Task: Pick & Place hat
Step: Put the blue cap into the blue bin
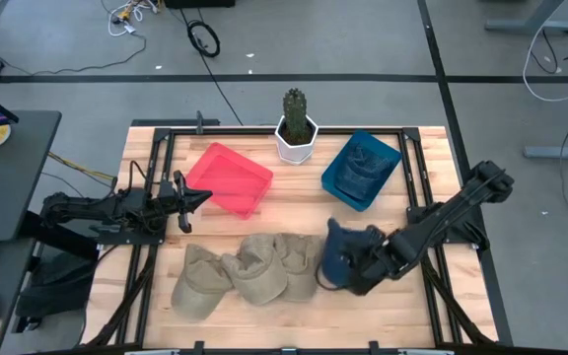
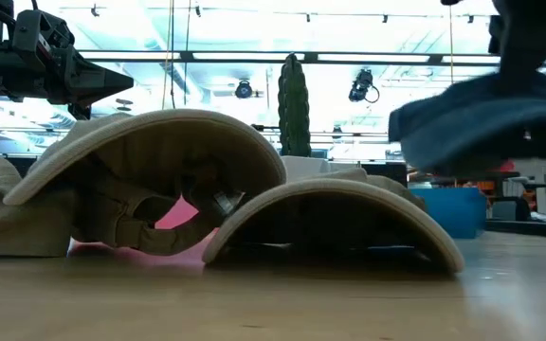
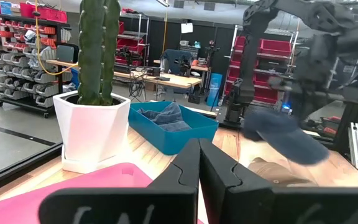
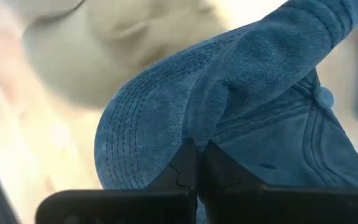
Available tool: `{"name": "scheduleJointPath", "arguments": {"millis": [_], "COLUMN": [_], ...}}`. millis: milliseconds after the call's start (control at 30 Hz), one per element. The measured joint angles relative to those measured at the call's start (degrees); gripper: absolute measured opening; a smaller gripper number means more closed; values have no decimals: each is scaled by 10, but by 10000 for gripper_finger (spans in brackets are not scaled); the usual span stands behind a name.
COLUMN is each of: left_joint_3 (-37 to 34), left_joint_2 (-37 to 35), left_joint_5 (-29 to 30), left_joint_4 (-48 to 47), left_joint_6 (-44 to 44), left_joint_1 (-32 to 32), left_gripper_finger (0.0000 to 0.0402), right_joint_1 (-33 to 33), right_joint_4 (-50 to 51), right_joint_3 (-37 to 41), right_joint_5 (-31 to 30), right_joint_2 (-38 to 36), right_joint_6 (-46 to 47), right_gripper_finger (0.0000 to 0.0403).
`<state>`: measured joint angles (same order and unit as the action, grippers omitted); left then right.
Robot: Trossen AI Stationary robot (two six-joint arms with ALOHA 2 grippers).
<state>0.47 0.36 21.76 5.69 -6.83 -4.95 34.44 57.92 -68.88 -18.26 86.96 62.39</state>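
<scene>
nearest the front edge of the table (image 1: 284,330) lie three tan hats in a row: one (image 1: 200,281) at the left, one (image 1: 257,268) in the middle and one (image 1: 299,261) at the right, each overlapping its neighbour. in the low view their brims arch off the wood, the larger brim (image 2: 150,152) behind and left of the lower one (image 2: 335,218).

just right of the tan row, the right gripper (image 1: 355,268) has its fingers clenched on the blue hat (image 1: 348,251). the right wrist view shows the two dark fingers (image 4: 191,165) pressed together with the denim brim (image 4: 166,130) pinched between them. in the low view the blue hat (image 2: 486,118) hangs clear above the tabletop, to the right of the tan brims.

at the left side of the table, the left gripper (image 1: 197,195) waits with its fingers pressed together on nothing, the tips meeting in the left wrist view (image 3: 199,155). it points toward the pink tray (image 1: 230,177), just beside that tray's left corner and off the wood.

farther back, the pink tray sits left of centre. to the right lies the blue bin (image 1: 361,170), with a folded blue fabric (image 1: 365,163) inside it. between the two, at the far edge, stands a white pot (image 1: 296,138) holding a cactus (image 1: 295,106).
</scene>
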Motion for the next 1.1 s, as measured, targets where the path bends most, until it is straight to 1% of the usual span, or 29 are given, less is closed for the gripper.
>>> {"name": "scheduleJointPath", "arguments": {"millis": [200, 333, 467, 667, 833, 1100], "left_joint_3": [0, 0, 0, 0, 0, 0], "left_joint_2": [0, 0, 0, 0, 0, 0], "left_joint_5": [0, 0, 0, 0, 0, 0], "left_joint_4": [0, 0, 0, 0, 0, 0], "left_joint_6": [0, 0, 0, 0, 0, 0], "left_joint_1": [0, 0, 0, 0, 0, 0], "left_gripper_finger": [5, 5, 5, 5, 5, 5], "right_joint_1": [-42, -73, -121, -200, -240, -288], "right_joint_4": [102, 131, 154, 152, 153, 154], "right_joint_3": [0, 0, 0, 0, 0, 0], "right_joint_5": [-67, -117, -160, -166, -182, -194], "right_joint_2": [-56, -82, -89, -89, -89, -89], "right_joint_6": [21, 16, -10, -88, -144, -172], "right_gripper_finger": [0, 0, 0, 0, 0, 0]}}
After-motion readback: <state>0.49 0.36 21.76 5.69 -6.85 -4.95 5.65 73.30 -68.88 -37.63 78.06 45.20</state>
